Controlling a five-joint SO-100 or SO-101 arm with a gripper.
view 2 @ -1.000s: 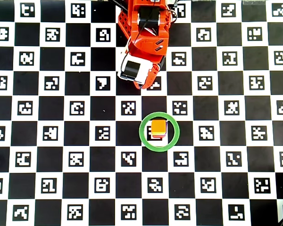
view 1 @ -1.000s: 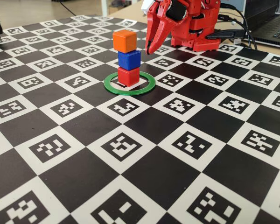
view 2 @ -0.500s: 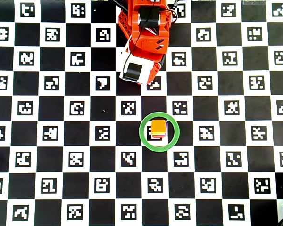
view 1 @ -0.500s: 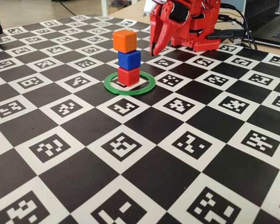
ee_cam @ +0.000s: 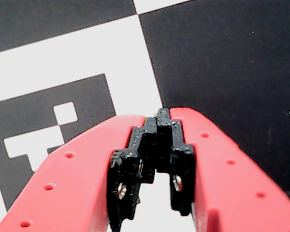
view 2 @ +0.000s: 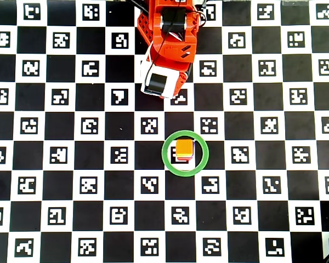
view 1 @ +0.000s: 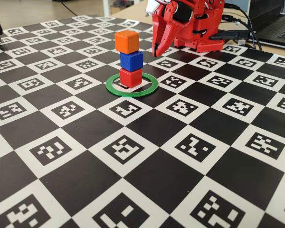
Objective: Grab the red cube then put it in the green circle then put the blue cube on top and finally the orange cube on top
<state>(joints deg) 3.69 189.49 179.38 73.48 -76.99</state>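
We see the red cube (view 1: pixel 130 77) inside the green circle (view 1: pixel 131 91), the blue cube (view 1: pixel 131 61) on it and the orange cube (view 1: pixel 127 42) on top, so the stack looks finished. Our claw (view 1: pixel 155 53) hangs just beside it, closed and empty.

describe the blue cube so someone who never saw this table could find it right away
On the black-and-white checkered marker board, find the flat green plastic ring in front of the red robot arm. A three-cube tower stands inside it. The small matte blue cube is the middle one, resting on the red cube and under the orange cube.
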